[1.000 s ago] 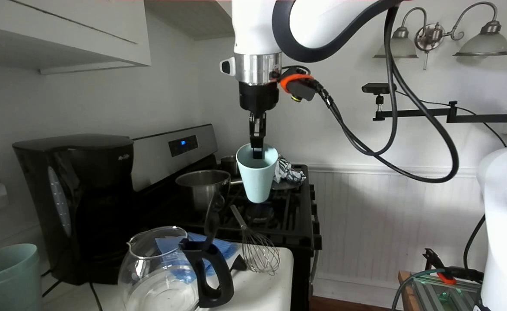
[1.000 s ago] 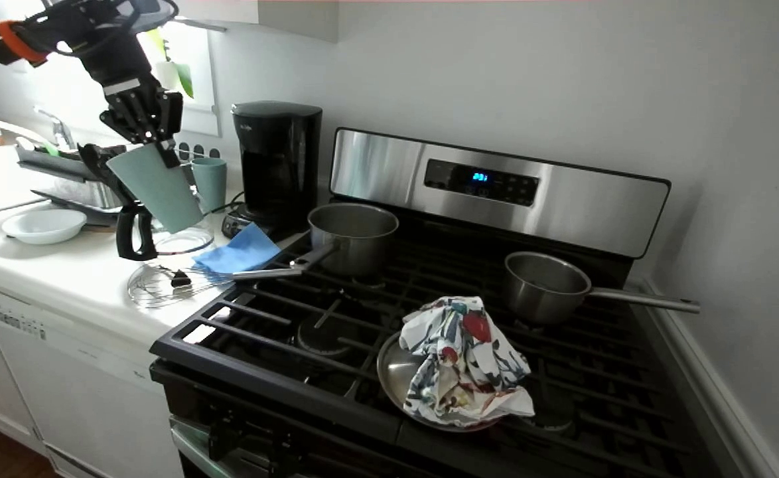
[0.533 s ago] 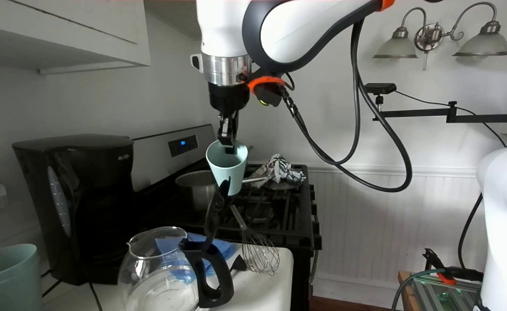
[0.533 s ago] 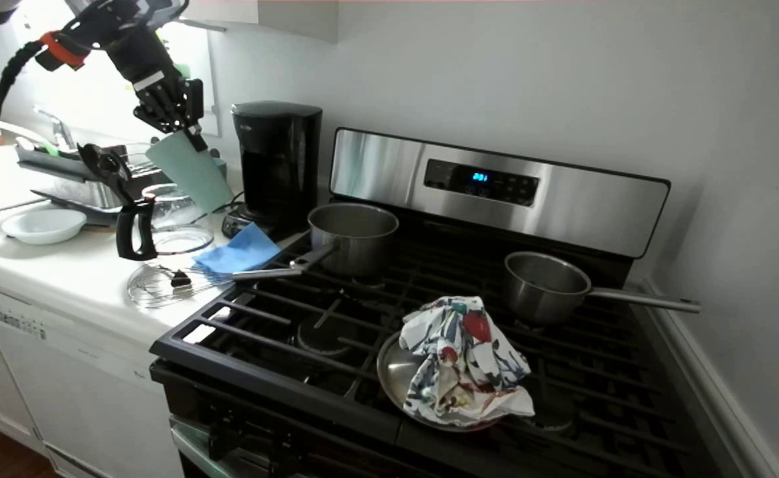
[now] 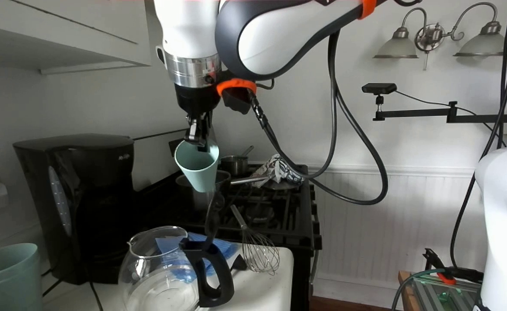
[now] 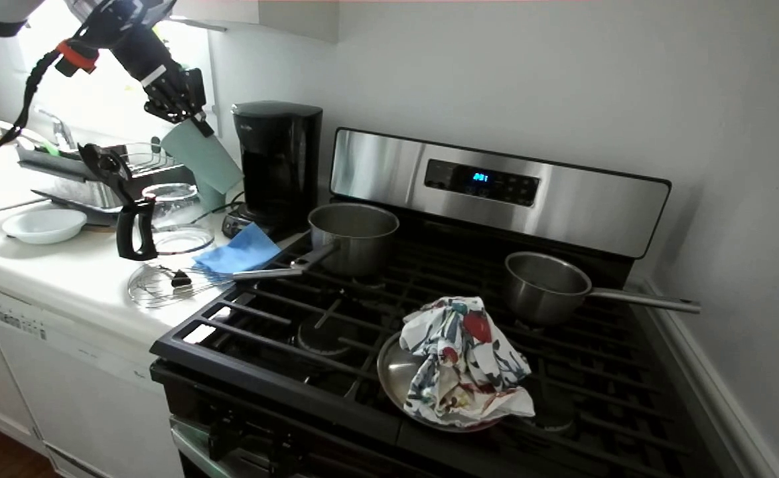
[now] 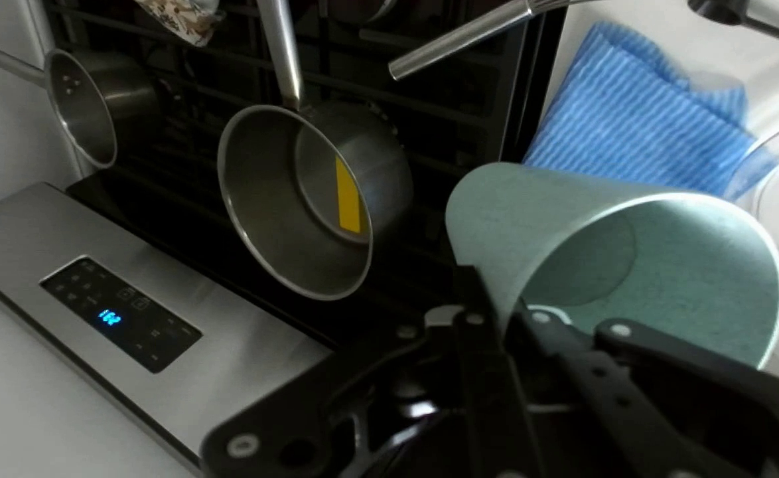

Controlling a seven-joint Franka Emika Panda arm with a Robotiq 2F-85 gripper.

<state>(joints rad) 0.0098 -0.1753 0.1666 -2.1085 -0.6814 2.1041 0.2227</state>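
Note:
My gripper (image 5: 201,144) is shut on the rim of a pale green cup (image 5: 199,175), with one finger inside and one outside. The wrist view shows the fingers (image 7: 501,315) pinching the cup's wall (image 7: 535,206) and its open mouth facing the camera. The cup hangs tilted in the air; in an exterior view the cup (image 6: 207,162) is near the black coffee maker (image 6: 277,159). I see nothing inside it. A second green cup (image 5: 7,276) stands on the counter. A glass carafe (image 5: 158,280) with a black handle stands below the held cup's height.
A steel pot (image 6: 353,245) with a yellow strip (image 7: 348,199) inside, a smaller pot (image 6: 542,295) and a pan under a patterned cloth (image 6: 462,365) are on the stove. A whisk (image 5: 258,250) and a blue cloth (image 6: 240,249) lie by the counter edge. A cabinet (image 5: 63,39) hangs above.
The arm has carried the cup away from above the stove burners toward the coffee maker's side, slightly higher and more tilted. The grip on the rim is kept. Other things have not moved.

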